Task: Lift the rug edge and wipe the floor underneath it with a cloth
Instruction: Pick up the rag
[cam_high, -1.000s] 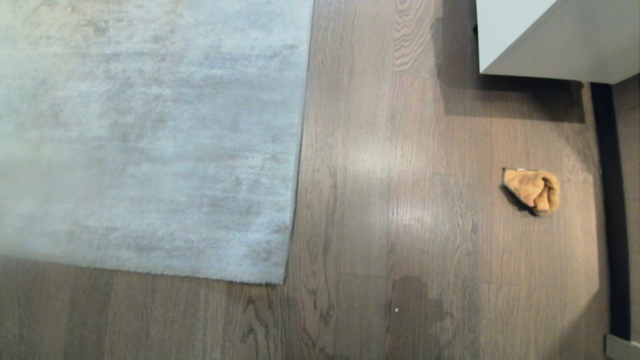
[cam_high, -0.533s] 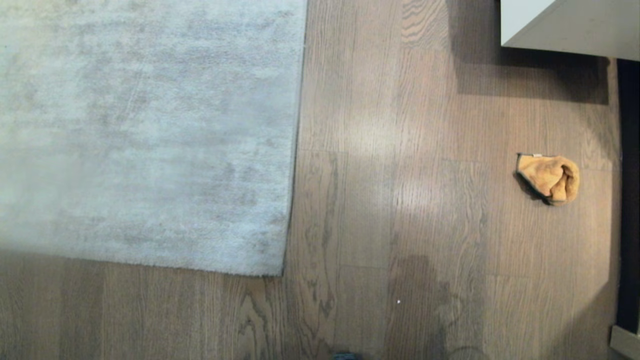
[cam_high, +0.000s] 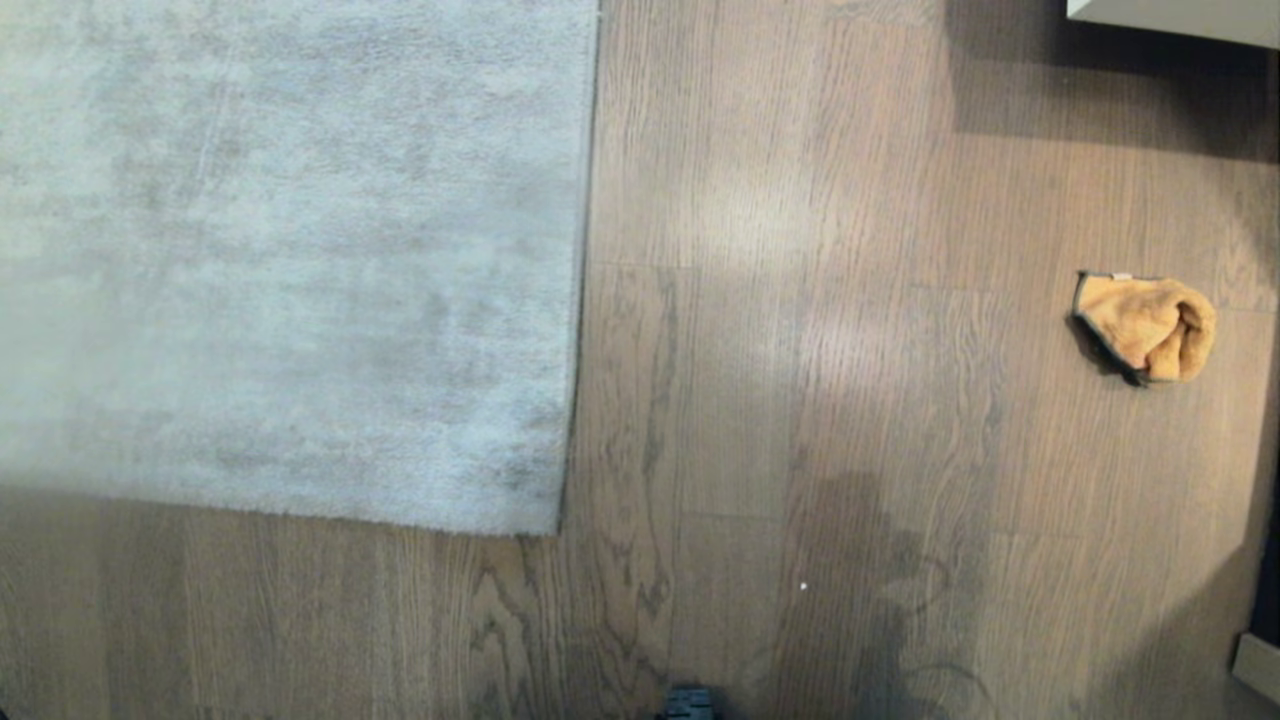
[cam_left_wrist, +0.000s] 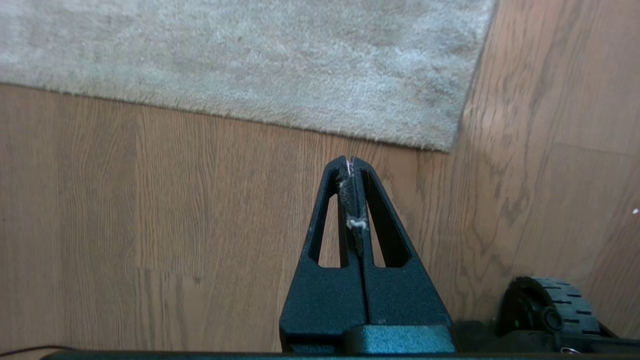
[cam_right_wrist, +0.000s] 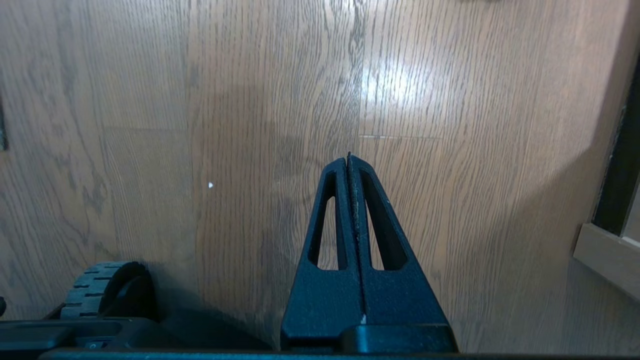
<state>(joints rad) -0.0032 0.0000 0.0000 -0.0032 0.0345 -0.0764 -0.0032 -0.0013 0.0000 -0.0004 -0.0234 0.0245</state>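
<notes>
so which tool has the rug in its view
The left tool: its wrist view shows the rug edge just ahead; the right tool sees only bare floor.

Left claw (cam_left_wrist: 352, 160) and right claw (cam_right_wrist: 348, 156) both pressed shut, empty, tips pointing down, side by side.

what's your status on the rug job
Both end effectors, left and right, shut, empty. Rug edge flat; cloth lying on floor. Nothing in the way.

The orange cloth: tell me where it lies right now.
In the head view the orange cloth lies bunched on the wood floor at the right side, well clear of the grey rug and below the pale cabinet corner.
</notes>
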